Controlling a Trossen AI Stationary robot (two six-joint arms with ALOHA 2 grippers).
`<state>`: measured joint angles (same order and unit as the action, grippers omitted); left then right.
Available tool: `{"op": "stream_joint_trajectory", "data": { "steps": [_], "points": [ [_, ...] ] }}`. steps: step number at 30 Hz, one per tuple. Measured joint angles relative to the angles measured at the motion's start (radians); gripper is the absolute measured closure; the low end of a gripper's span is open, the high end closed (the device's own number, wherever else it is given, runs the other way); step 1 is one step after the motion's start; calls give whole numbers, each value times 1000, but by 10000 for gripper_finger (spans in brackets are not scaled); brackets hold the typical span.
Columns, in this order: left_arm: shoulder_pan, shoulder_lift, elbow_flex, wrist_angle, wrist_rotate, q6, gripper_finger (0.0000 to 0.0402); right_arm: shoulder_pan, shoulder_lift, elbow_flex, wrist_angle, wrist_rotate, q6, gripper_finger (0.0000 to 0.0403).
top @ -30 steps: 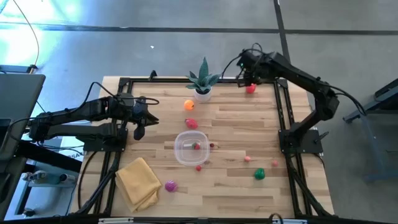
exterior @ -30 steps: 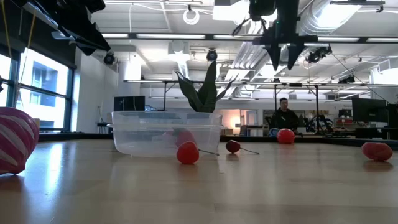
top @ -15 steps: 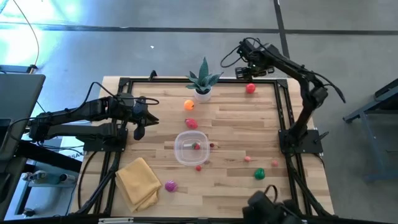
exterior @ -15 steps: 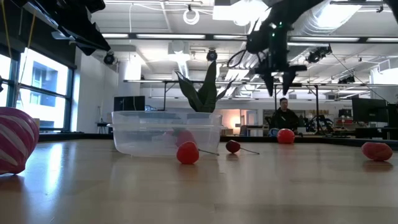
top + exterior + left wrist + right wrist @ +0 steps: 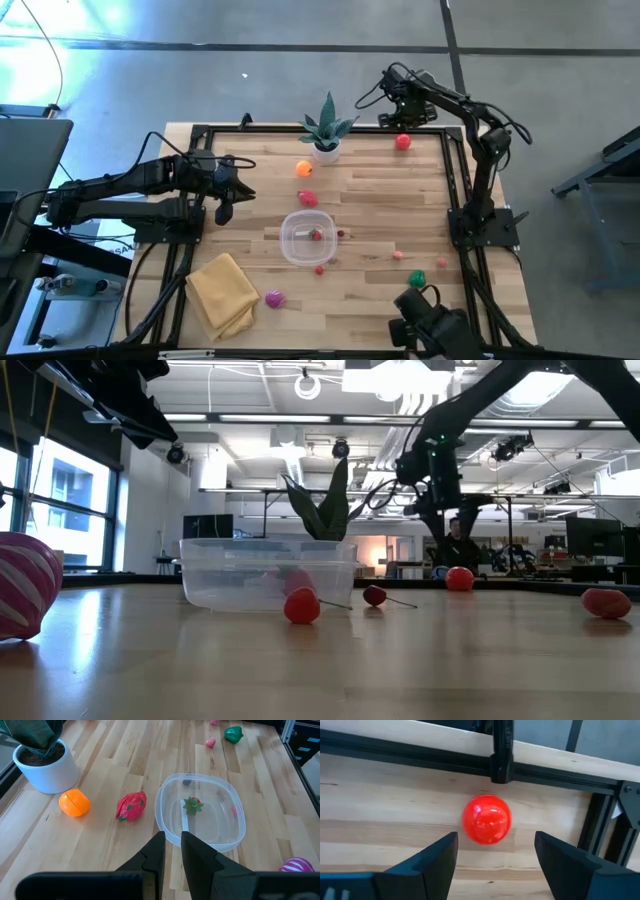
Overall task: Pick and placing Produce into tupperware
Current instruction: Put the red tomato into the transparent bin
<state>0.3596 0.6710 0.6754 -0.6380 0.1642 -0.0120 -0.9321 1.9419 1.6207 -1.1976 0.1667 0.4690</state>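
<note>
Your right gripper [image 5: 492, 855] hovered upper right of high view, fingers spread wide around nothing, red ball [image 5: 402, 142] just below. Left gripper [image 5: 171, 852] stayed nearly closed, empty, left of container [image 5: 307, 238] at centre.

**Table layout**

Tupperware [image 5: 307, 238] at centre, one piece of produce [image 5: 317, 235] inside. Potted plant [image 5: 326, 146] beyond, at far edge; folded cloth [image 5: 222, 293] near left. Ball-shaped fruit [image 5: 402, 142] lay far right, just beside frame rail [image 5: 470, 762].
</note>
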Motion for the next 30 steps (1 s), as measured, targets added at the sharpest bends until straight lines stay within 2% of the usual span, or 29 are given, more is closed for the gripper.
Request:
{"op": "stream_joint_trajectory", "data": {
  "steps": [4,13,30],
  "points": [
    [0,0,0,0,0,0,348,0,1,-4,3,-27,0,146],
    [0,0,0,0,0,0,348,-22,-8,-176,170,-64,-30,146],
    [0,0,0,0,0,0,348,-62,-25,-336,379,-128,-33,145]
  ]
}}
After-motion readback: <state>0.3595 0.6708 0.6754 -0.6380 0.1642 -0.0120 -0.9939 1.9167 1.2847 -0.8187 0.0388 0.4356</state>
